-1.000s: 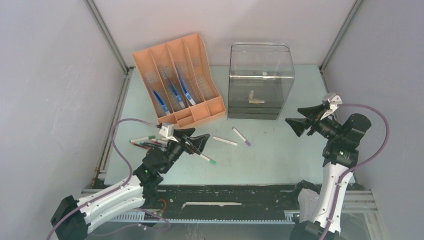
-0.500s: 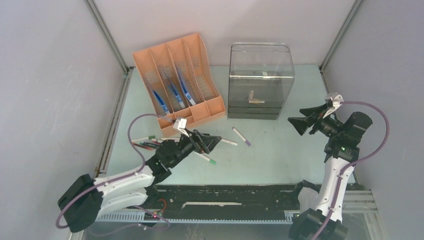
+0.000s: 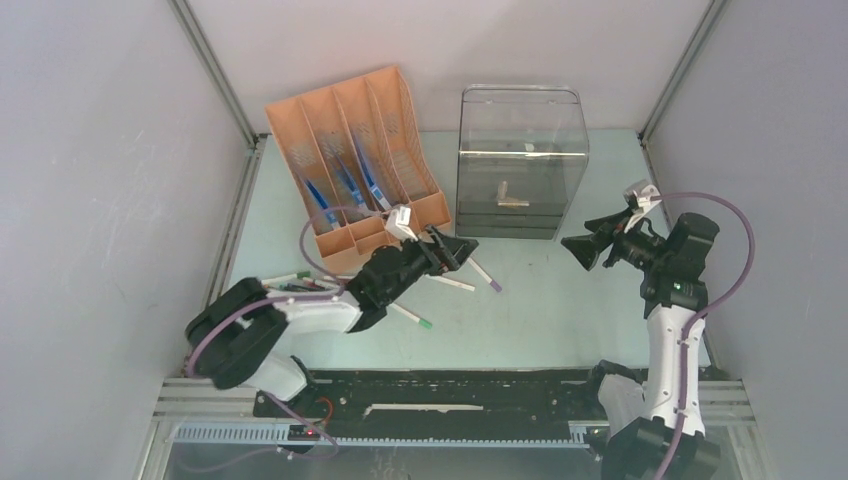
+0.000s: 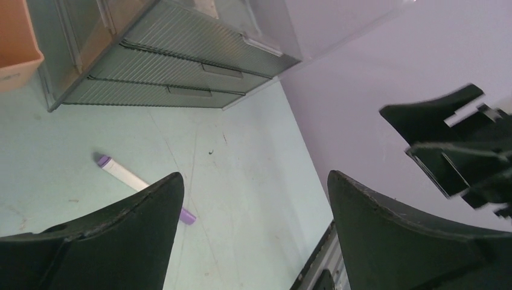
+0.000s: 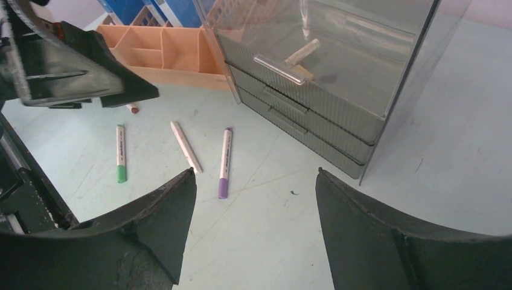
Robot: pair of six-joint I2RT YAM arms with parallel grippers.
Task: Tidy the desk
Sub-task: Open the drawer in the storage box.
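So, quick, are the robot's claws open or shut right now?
Left claw: open, holding nothing.
Right claw: open, holding nothing.

The purple marker (image 4: 124, 173) is partly hidden behind the left claw (image 4: 254, 175).

Bright, even light casts only faint shadows; pictures mostly sharp.

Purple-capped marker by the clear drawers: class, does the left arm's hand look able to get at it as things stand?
Probably yes. The left hand is open right by the purple-capped marker, and nothing lies between them.
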